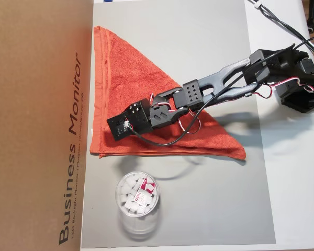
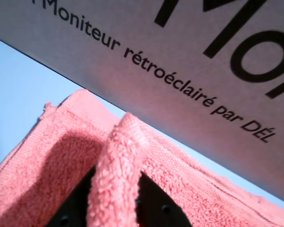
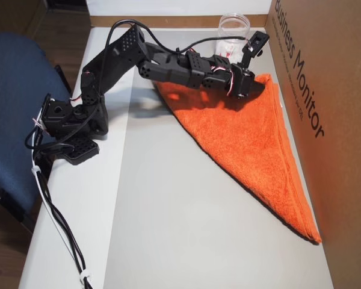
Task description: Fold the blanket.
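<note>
The blanket (image 1: 131, 73) is an orange-red terry towel lying as a flat triangle on the grey mat (image 1: 209, 198), one long edge along the cardboard box. In both overhead views my gripper (image 1: 112, 137) (image 3: 248, 90) sits low over the corner nearest the plastic cup. The wrist view shows a raised ridge of the blanket (image 2: 118, 156) standing between my two black fingers (image 2: 156, 205), with my gripper (image 2: 116, 198) shut on that fold. The fingertips themselves are hidden by cloth.
A brown cardboard monitor box (image 1: 36, 104) (image 3: 331, 90) borders the mat right beside the blanket. A clear plastic cup (image 1: 137, 201) (image 3: 234, 30) holding small white pieces stands just past the gripped corner. A blue chair (image 3: 12, 72) is beyond the arm's base.
</note>
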